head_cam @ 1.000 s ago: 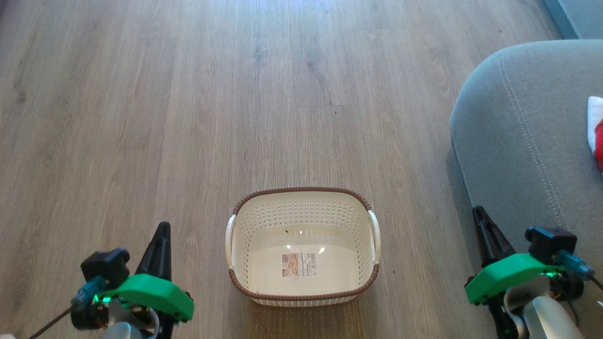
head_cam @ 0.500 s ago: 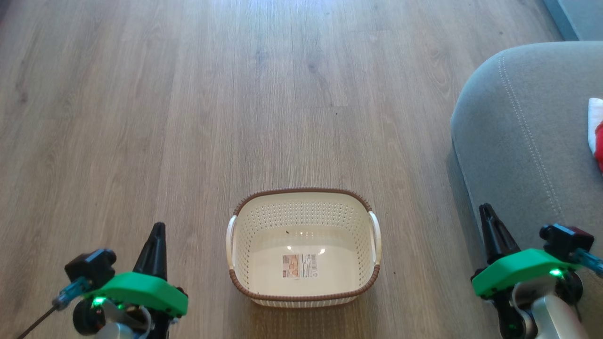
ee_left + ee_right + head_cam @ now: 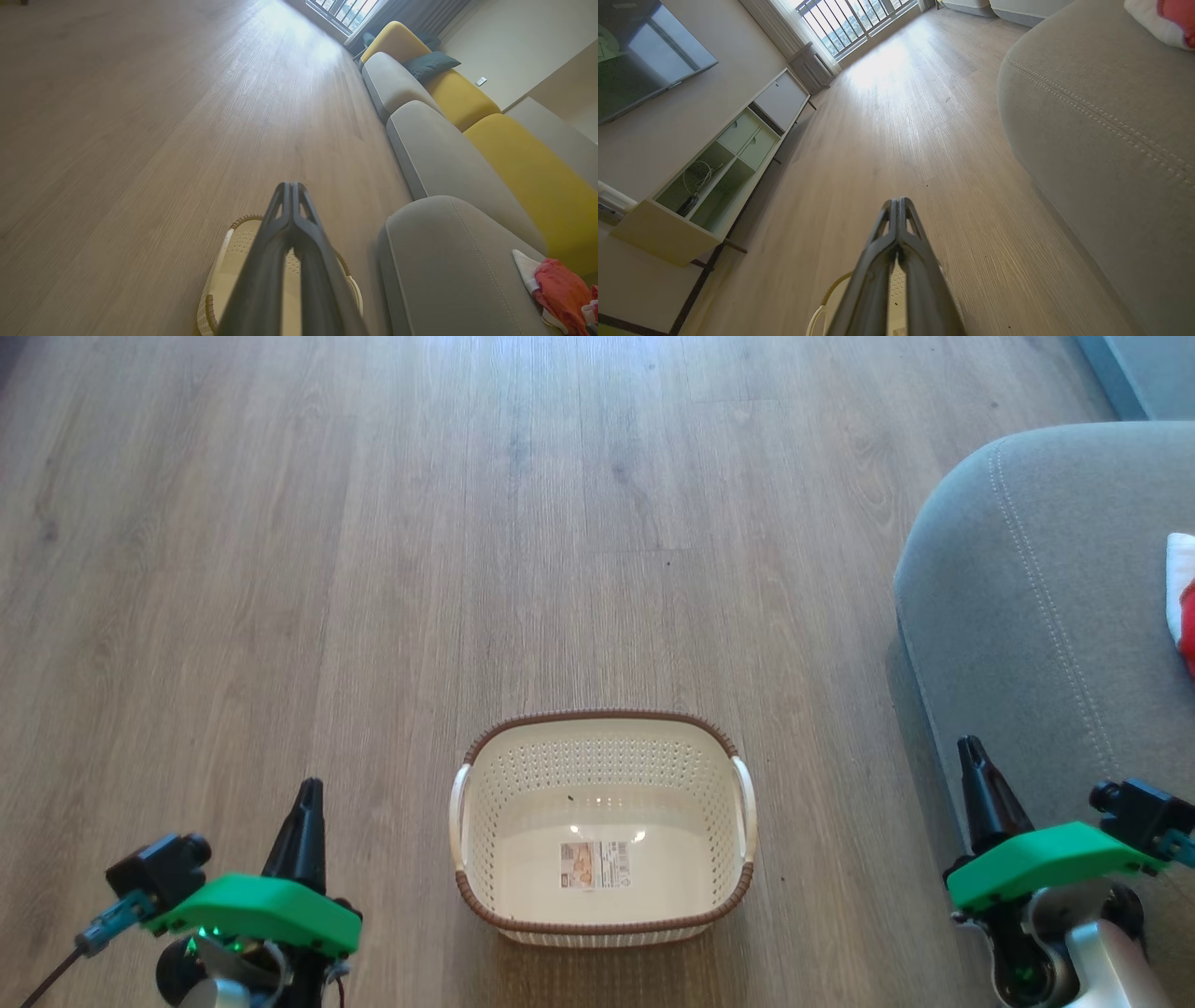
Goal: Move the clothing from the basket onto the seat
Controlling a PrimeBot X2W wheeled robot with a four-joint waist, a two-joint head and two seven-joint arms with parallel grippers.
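Nearest in, the left pincer (image 3: 308,789) and the right pincer (image 3: 971,745) sit low, each with its two long dark fingers pressed tight together. Between the two of them, the basket (image 3: 597,717) stands on the wood-grain plank floor (image 3: 373,569). It's cream plastic and rounded-rectangular, with perforated walls, a brown woven-look rim and a white handle on either side. There's a sticker (image 3: 594,863) on its smooth bottom. Just right of the right pincer rises the seat (image 3: 1027,616), grey woven fabric with a rounded edge and a double line of pale stitching. Farther beyond that pincer, up on the cushion, lies the clothing (image 3: 1184,607), soft rumpled red with a white panel.
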